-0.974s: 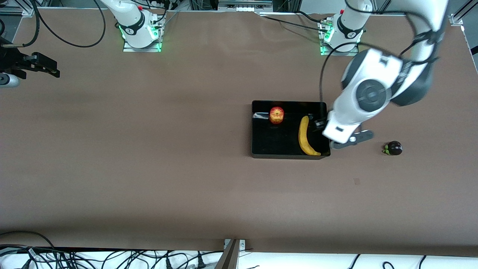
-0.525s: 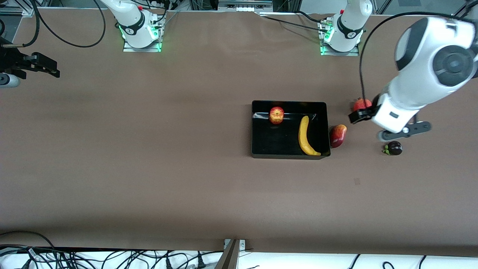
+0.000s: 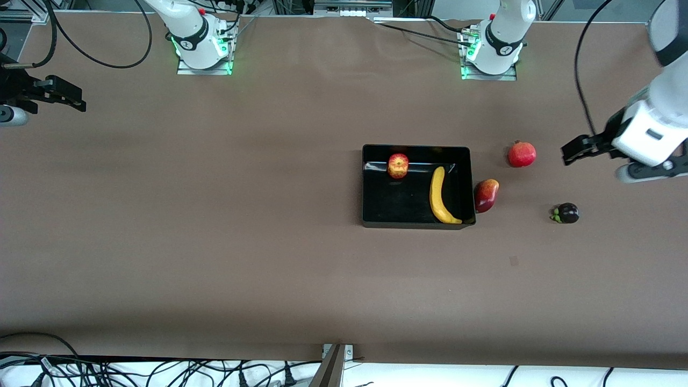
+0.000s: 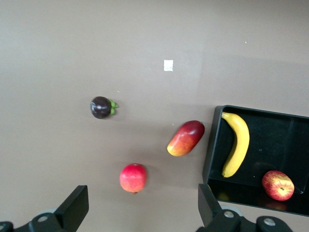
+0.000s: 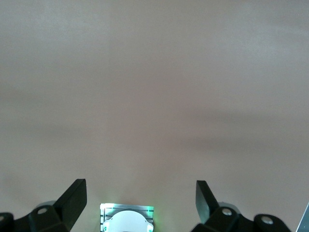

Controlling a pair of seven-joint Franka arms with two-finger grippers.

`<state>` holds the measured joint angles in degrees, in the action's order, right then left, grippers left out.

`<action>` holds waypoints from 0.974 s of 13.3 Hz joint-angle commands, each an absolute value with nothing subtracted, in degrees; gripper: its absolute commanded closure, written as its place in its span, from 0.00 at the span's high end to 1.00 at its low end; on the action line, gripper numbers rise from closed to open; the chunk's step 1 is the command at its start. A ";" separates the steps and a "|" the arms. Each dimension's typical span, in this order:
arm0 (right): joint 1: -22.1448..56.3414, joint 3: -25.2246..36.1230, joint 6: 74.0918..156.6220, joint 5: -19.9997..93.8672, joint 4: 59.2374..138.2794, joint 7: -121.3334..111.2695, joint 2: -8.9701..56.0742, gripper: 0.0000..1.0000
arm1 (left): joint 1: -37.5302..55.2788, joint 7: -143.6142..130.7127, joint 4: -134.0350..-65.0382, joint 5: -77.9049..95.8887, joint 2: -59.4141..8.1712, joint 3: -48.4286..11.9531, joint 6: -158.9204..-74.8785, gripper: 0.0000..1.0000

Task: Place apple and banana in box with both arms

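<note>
Brown table [image 3: 215, 242] takes up most of the front view, and the black box [image 3: 368, 183] sits on it toward the left arm's end. Both task fruits already lie inside: the banana [image 3: 439, 195] along the wall at the left arm's end, the apple [image 3: 398, 165] against the wall farthest from the front camera. As I judge it, the placing is done and the step in hand is simply clearing away. To do that well, the left arm should keep its height and travel over bare table, so that it knocks neither the box nor the loose fruit outside.

The left gripper [image 3: 578, 150] hangs empty, jaws spread wide, over the table at the left arm's end. The right gripper [image 3: 64, 97] waits over the right arm's end, also wide open and holding nothing; its wrist view shows only bare table and an arm base.

Outside the box lie a mango [image 3: 486, 194] close beside its wall, a pomegranate [image 3: 522, 153] a little farther from the camera, and a small dark fruit [image 3: 566, 213] well apart from the box.

A second ago the left arm stood over the box's edge beside the banana, hiding the mango and pomegranate; since then it has swung outward, uncovering both. The fruits, the box and the right gripper have not shifted.
</note>
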<state>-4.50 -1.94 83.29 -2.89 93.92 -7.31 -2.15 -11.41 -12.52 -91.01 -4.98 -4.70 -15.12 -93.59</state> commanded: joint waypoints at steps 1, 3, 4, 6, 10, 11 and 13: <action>-4.66 -1.93 82.62 -2.90 92.72 -6.77 -1.67 1.00 | -13.09 -8.10 -90.62 -2.56 -2.38 -14.07 -92.55 1.00; -4.57 -1.93 82.62 -2.90 92.72 -6.77 -1.67 1.00 | -13.01 -6.60 -89.04 -2.37 -2.11 -12.57 -92.46 1.00; -4.66 -1.93 82.62 -2.90 92.72 -6.77 -1.67 1.00 | -13.09 -6.24 -88.95 -2.37 -1.76 -12.22 -92.46 1.00; -4.57 -1.93 82.62 -2.90 92.72 -6.77 -1.67 1.00 | -13.09 -5.89 -88.95 -2.20 -0.88 -12.13 -92.46 1.00; -4.75 -1.93 82.44 -2.90 92.72 -6.77 -1.67 1.00 | -12.92 -5.80 -88.95 -2.02 -0.35 -11.60 -92.55 1.00; -4.75 -1.93 82.53 -2.90 92.72 -6.77 -1.67 1.00 | -12.92 -5.80 -88.86 -1.59 -0.35 -11.60 -92.55 1.00; -4.75 -1.93 82.53 -2.99 92.72 -6.77 -1.76 1.00 | -12.92 -5.71 -88.42 -0.18 -0.35 -11.08 -92.64 1.00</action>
<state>-4.52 -1.92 83.29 -2.89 93.92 -7.31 -2.15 -12.86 -7.42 -89.43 -2.19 -0.90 -11.89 -93.55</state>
